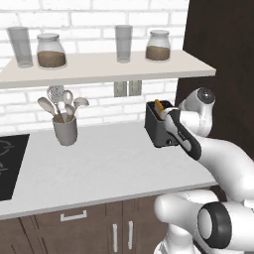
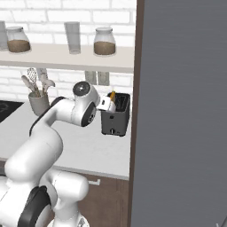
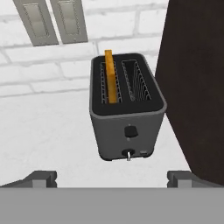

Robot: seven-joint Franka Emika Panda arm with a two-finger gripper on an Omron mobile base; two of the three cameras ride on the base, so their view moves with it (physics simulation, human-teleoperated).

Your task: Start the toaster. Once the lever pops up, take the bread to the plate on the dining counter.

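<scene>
White worktop carries the toaster (image 3: 127, 107) at its far right by the dark wall, bread (image 3: 110, 76) in its left slot; bring your wide-open gripper (image 3: 112, 178) squarely onto the low front lever.

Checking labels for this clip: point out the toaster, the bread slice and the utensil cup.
toaster (image 3: 127, 131): hand view, on its grey front face.
bread (image 3: 111, 78): hand view, on the slice's edge standing in the left slot.
utensil cup (image 1: 65, 131): left base view, on the cup's grey wall.
</scene>
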